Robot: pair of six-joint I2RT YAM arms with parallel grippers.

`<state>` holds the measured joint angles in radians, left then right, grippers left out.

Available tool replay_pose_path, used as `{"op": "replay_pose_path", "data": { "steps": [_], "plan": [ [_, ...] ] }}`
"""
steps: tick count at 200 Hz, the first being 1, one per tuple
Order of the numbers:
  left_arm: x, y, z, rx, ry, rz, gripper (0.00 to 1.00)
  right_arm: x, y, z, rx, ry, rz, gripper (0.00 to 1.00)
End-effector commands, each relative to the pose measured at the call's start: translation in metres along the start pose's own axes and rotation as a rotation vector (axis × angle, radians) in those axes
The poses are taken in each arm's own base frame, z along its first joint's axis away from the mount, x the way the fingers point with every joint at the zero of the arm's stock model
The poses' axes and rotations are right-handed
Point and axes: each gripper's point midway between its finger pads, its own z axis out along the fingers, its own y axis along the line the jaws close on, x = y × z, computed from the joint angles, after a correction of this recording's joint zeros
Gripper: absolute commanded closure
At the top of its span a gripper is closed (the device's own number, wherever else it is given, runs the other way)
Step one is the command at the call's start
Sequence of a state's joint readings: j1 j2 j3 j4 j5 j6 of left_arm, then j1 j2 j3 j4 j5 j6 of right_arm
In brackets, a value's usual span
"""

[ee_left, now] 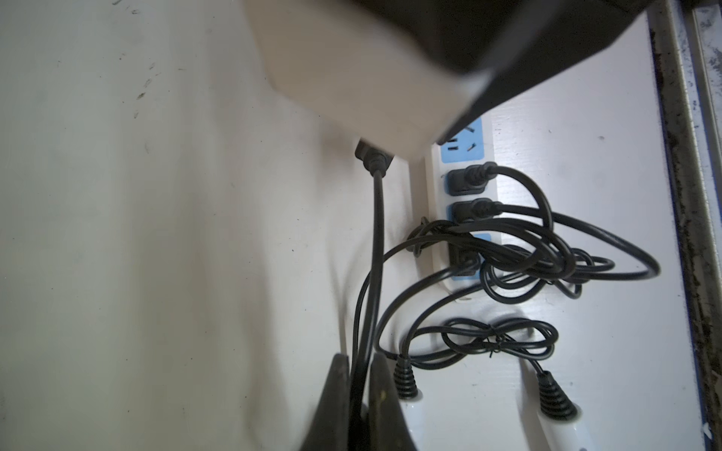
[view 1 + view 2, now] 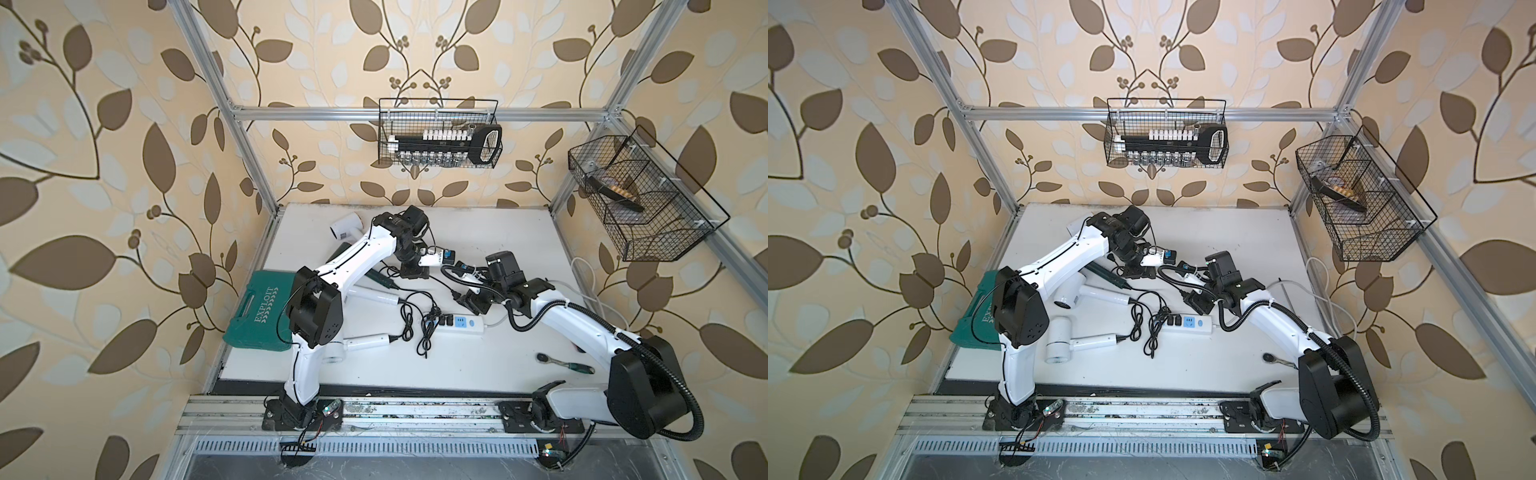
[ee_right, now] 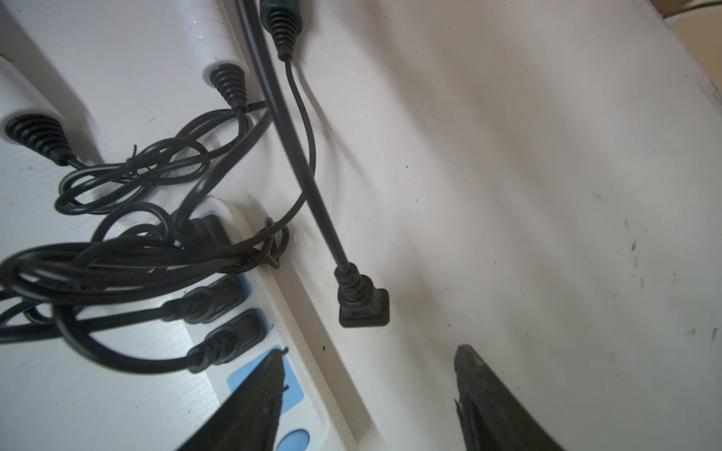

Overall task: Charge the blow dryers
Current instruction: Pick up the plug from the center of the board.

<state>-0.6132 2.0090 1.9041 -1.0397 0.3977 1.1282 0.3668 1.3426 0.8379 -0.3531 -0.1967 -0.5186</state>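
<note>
In both top views, three black plugs [image 2: 442, 321] are seated in the white plastic power strip [image 2: 478, 328], and one blue socket [image 2: 458, 322] is left free. The blow dryers [image 2: 368, 343] lie on the bench [image 2: 478, 232] beside the strip, partly under the left arm. They are smooth T-shaped shells, three white and one dark green.

In the left wrist view, the left gripper [image 1: 361, 363] is clamped on a thin rubbery cord [image 1: 377, 234]. The cord ends in a loose plug [image 1: 375, 160], blocky and ribbed at the neck, hanging in the air just beside the strip. Which dryer it belongs to cannot be told, though the far white one seems likely.

In the right wrist view, the right gripper [image 3: 373, 349] is held open over that plug, with nothing grasped.

The fourth and last plug-in is judged to be in hand. Next, the plug would have to be pinched across its flat sides, turned prongs down and pressed into the free socket.
</note>
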Motion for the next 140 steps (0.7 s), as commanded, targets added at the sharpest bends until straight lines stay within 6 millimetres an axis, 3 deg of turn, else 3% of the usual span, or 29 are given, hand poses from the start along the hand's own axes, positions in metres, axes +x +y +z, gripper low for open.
{"op": "replay_pose_path", "data": {
  "steps": [1, 50, 81, 140],
  "plan": [
    [-0.026, -0.011, -0.044, -0.025, -0.089, 0.078, 1.00, -0.008, 0.002, 0.005, 0.007, -0.018, -0.061, 0.31],
    [-0.038, -0.011, -0.052, -0.020, -0.138, 0.067, 1.00, -0.017, 0.008, 0.015, -0.022, -0.013, -0.063, 0.39],
    [-0.048, -0.013, -0.057, -0.001, -0.179, 0.065, 1.00, -0.023, 0.007, 0.017, -0.018, -0.036, -0.059, 0.39],
    [-0.040, -0.016, -0.050, 0.009, -0.154, 0.058, 1.00, -0.030, 0.001, 0.009, 0.047, -0.049, -0.089, 0.39]
  ]
}}
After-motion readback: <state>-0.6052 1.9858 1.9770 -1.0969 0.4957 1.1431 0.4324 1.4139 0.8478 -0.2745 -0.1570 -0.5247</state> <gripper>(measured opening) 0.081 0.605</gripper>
